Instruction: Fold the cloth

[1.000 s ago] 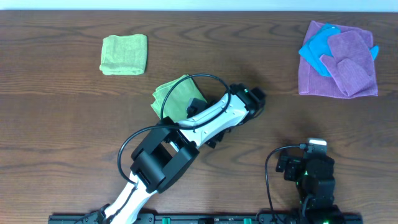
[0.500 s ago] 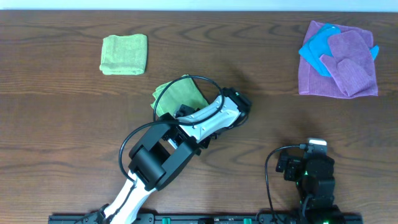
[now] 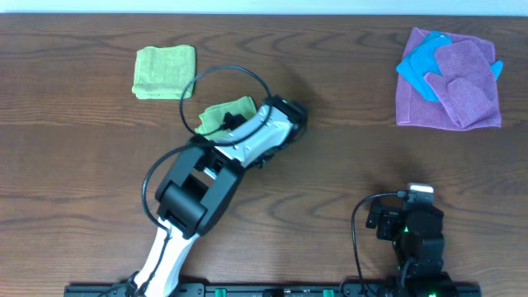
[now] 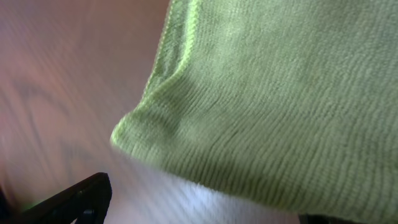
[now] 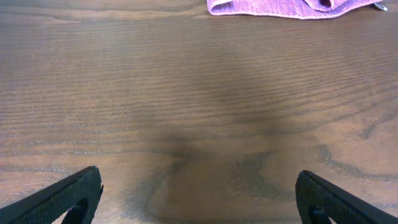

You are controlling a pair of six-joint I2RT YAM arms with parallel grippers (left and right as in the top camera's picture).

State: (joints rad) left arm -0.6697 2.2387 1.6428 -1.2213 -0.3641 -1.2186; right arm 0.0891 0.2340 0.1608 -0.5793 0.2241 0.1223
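A light green cloth (image 3: 221, 113) lies on the wooden table just left of centre, partly folded and partly hidden under my left arm. In the left wrist view the cloth (image 4: 280, 93) fills most of the frame, with a folded corner pointing down-left, close in front of the fingers. My left gripper (image 3: 233, 124) is at the cloth's right edge; its fingers (image 4: 193, 208) are spread wide with the cloth and some blurred table in view between them. My right gripper (image 5: 199, 199) is open and empty over bare table; its arm (image 3: 412, 224) is pulled back at the front right.
A second green cloth (image 3: 165, 73) lies folded at the back left. A pile of purple cloths (image 3: 462, 91) with a blue one (image 3: 421, 62) sits at the back right; its edge shows in the right wrist view (image 5: 280, 7).
My left arm has swung left and toward the back, and covers more of the green cloth. The visible part of the cloth looks smaller and further back-left. The right arm has not moved.
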